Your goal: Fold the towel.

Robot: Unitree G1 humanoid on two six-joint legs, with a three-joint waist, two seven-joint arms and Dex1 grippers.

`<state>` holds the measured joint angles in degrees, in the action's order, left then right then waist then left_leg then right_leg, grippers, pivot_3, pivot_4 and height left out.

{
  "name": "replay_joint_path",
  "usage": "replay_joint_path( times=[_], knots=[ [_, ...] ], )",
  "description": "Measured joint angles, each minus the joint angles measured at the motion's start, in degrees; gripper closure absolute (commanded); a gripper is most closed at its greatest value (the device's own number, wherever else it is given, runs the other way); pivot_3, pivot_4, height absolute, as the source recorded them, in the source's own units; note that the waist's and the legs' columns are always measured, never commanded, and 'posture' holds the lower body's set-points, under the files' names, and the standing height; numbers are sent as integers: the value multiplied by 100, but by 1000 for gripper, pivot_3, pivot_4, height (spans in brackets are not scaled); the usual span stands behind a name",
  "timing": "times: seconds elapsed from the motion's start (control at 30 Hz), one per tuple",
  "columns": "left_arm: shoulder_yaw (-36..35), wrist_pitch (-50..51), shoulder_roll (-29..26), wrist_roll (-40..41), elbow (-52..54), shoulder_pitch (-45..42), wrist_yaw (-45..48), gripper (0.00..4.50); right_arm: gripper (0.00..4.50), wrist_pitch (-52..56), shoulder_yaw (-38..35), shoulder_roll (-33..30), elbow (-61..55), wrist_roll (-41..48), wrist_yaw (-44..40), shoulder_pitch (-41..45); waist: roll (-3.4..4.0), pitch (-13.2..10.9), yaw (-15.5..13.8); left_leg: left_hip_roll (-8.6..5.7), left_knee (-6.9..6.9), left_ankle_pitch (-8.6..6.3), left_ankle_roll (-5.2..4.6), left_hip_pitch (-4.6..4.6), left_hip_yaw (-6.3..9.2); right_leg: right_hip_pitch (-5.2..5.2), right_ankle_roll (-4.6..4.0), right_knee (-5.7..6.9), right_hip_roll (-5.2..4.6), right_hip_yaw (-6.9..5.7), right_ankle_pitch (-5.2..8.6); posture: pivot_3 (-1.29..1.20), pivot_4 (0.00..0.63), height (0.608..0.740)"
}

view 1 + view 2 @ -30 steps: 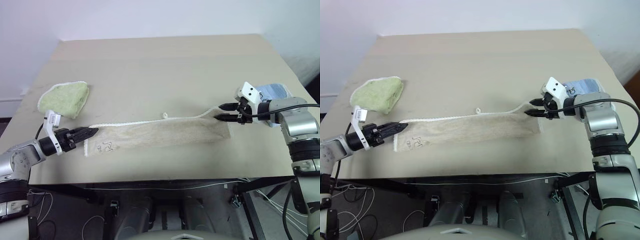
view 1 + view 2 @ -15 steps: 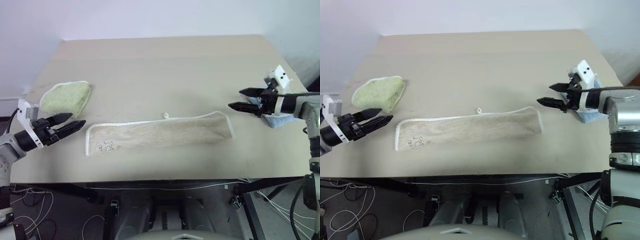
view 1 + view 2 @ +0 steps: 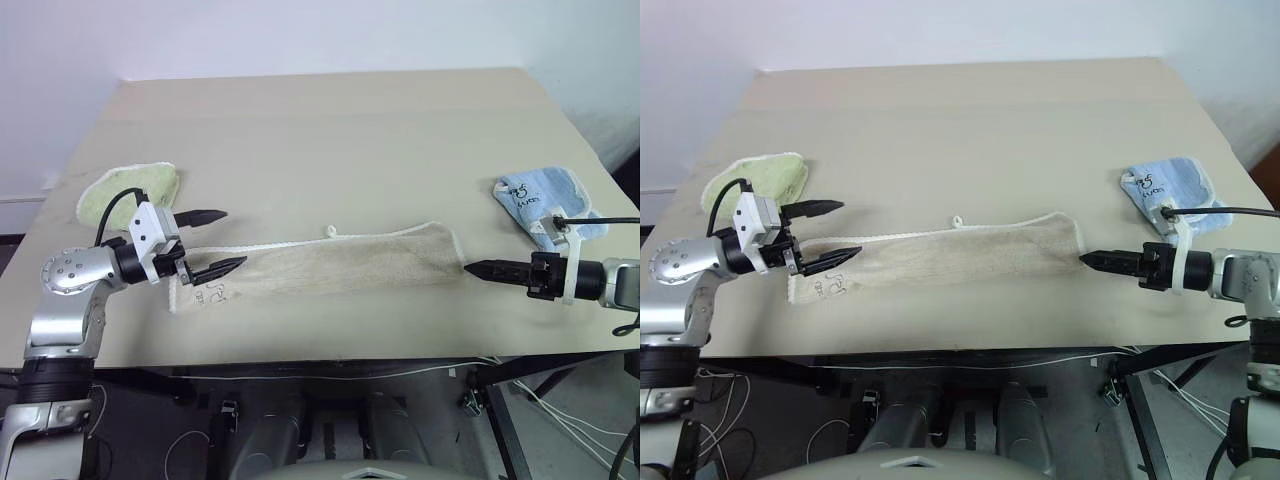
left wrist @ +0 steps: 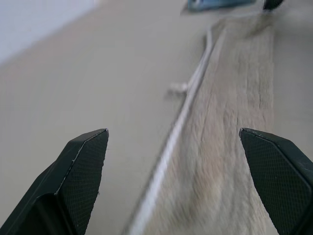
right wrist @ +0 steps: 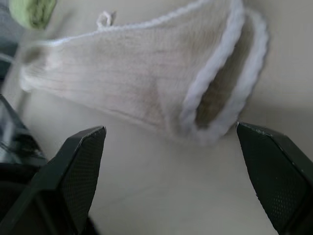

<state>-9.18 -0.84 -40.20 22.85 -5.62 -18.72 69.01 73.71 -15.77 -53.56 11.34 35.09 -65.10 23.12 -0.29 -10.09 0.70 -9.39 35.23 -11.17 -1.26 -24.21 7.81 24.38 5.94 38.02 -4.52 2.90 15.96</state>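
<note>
Towel (image 3: 320, 268): laid as a long doubled strip at mid-counter (image 3: 330, 140), running nine to three o'clock. Left gripper (image 3: 205, 240) was posed at nine, right gripper (image 3: 478, 268) at three; fingers spread wide, nothing held, likely readied for an end-to-end fold.

my two head cameras look forward and down over the counter (image 3: 330, 130) from well above. each wrist camera sits low and close, facing opposite ends of the towel (image 5: 146, 83), which all views share.
</note>
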Motion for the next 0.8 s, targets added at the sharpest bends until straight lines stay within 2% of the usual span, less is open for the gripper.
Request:
replay_joint_path(
  times=[0.2, 0.43, 0.63, 0.8],
  knots=[
    [335, 464, -52, 172, 12, -14, 522, 0, 23, 810, -764, 268, -502, 472, 683, -204, 0, 0, -7, 0, 3, 6, -11, -3, 2, 0, 1, 1, 1, -2, 0, 0, 150, 740],
    [522, 2032, -57, 828, 516, -125, 590, 0, 23, 1743, -1426, 700, -629, 829, 1393, -217, -4, 2, -13, 0, 4, 7, -14, -4, 3, -1, 2, 2, 1, -4, -1, 0, 150, 740],
    [821, 2578, 15, 933, 657, -252, 581, 0, 23, 1843, -1646, 1339, -545, 1026, 2093, -378, -4, 3, 9, 0, 5, 8, -14, -2, 3, -2, 3, 3, 2, -2, -1, 0, 150, 740],
    [1136, 3147, 387, 1042, 671, -793, 438, 0, 23, 1843, -1873, 1675, -295, 1011, 2571, -140, -28, 17, 37, 0, 16, 8, -13, 27, 3, -37, 9, 2, 5, 0, -12, 0, 150, 740]
  ],
)
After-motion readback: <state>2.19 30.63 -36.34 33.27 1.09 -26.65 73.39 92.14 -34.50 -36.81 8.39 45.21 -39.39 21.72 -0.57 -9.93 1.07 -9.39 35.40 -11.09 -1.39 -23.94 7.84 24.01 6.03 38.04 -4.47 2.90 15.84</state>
